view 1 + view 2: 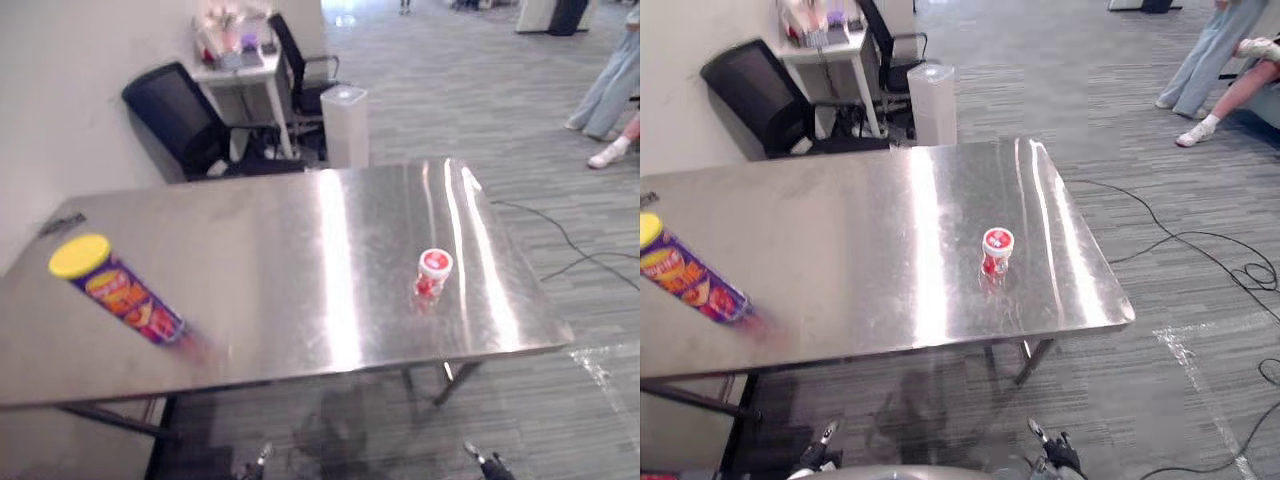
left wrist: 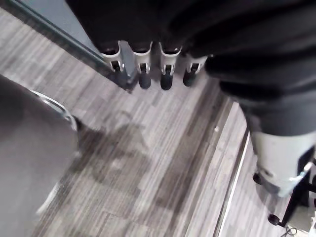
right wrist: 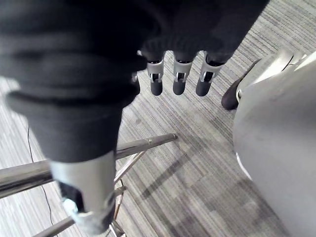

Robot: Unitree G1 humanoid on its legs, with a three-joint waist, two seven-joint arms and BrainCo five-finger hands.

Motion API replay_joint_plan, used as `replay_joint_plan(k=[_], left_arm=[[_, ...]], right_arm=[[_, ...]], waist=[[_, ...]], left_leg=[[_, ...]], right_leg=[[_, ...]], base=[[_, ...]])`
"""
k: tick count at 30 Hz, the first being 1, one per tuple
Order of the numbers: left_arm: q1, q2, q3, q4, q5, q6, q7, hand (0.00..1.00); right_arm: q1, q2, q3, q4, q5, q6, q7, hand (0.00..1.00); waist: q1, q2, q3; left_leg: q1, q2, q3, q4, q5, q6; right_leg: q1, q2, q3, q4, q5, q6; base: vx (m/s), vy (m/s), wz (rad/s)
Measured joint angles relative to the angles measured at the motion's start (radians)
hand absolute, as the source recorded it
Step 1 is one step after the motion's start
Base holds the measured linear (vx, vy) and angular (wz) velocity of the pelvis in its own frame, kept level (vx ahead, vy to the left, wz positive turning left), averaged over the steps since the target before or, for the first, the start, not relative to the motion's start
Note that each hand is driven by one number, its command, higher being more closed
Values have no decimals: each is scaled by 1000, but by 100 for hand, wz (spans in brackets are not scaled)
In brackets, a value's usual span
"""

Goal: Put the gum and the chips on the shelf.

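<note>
I counted one chips can (image 1: 118,290) at the left near side of the table (image 1: 300,250) and one gum tub (image 1: 432,275) toward its right. My left hand (image 2: 143,74) and right hand (image 3: 178,81) hung empty over the floor, fingers straight and apart.

No legible text, print on the chips can (image 1: 120,292) blurred, gum tub (image 1: 432,275) label too small to read

My steel table (image 1: 300,250) carries two things: the yellow-lidded chips can (image 1: 120,290) near its left edge, standing upright though it is blurred, and the small gum tub (image 1: 432,277) upright near its right edge.
</note>
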State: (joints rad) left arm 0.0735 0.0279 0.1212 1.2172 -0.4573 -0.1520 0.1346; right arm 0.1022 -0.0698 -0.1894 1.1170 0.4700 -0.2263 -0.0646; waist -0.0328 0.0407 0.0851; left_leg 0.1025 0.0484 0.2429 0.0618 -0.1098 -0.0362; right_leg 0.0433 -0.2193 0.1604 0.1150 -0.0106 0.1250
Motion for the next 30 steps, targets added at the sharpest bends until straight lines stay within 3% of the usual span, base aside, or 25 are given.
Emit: replay_joint_plan(k=[2, 6, 12, 15, 19, 30], left_arm=[[-1, 9, -23, -4, 1, 1, 1, 0], [-1, 28, -28, -4, 2, 0, 4, 0], [-6, 32, -38, 11, 6, 1, 14, 0], [-10, 42, -40, 15, 10, 1, 15, 0], [-8, 30, -48, 16, 10, 2, 17, 0], [-8, 37, -44, 16, 10, 2, 16, 0]], right_arm=[[-2, 5, 6, -1, -2, -5, 1, 0], [-2, 25, 1, 14, -2, -6, -16, 0], [-3, 26, -2, 35, -35, -20, -29, 0], [-3, 31, -2, 38, -39, -25, -41, 0], [15, 9, -10, 38, -39, -26, -57, 0], [18, 8, -101, 64, -29, -24, -64, 0]], waist=[[6, -7, -1], [9, -32, -6], [9, -36, -7], [9, -54, 0], [8, -40, -2], [9, -48, -7]], left_leg=[[6, -15, 0, 10, 0, 0], [5, 1, -5, -23, 1, -1], [30, 18, 2, -93, 42, -31], [59, 7, 5, -163, 86, -39], [57, 32, -12, -165, 105, -48], [38, 37, -16, -165, 99, -58]], right_leg=[[15, -18, -46, -6, 4, 5], [16, -1, -89, -35, 3, 5], [29, 24, -137, -99, 2, 4], [29, 16, -176, -112, -62, 24], [30, 38, -196, -95, -78, 17], [33, 44, -200, -114, -66, 31]], base=[[90, 31, -2], [14, -47, 4], [-77, -109, -12], [-181, -170, -7], [-137, -105, 14], [-11, -7, 2]])
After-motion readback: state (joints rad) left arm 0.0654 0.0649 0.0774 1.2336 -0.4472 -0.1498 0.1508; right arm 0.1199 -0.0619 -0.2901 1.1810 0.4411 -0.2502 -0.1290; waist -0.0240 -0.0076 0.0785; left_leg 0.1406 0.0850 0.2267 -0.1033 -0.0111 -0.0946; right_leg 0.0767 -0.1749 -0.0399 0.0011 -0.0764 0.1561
